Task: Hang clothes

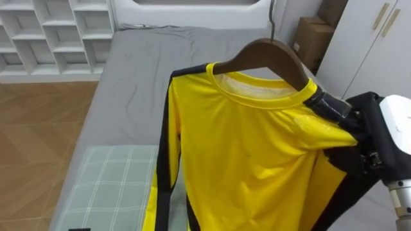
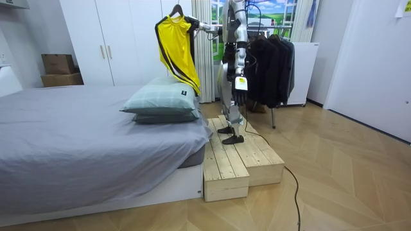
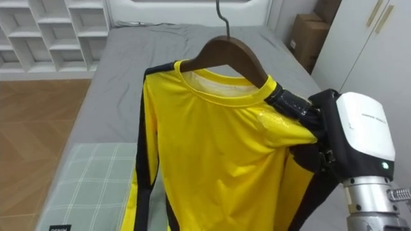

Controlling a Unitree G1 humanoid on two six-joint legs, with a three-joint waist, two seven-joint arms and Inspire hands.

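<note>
On its hanger (image 1: 270,54), the shirt (image 1: 244,154) hangs above pillow (image 1: 109,186) and bed (image 1: 135,77).

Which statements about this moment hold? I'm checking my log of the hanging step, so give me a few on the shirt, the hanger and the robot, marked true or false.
1. The yellow shirt hangs on a wooden hanger. True.
2. The right hand grips the hanger's end at the shirt's shoulder. True.
3. The hanger hangs on a rail. False: the hand holds it up over the bed.
4. The robot stands on the bare floor. False: it stands on a wooden platform.
</note>
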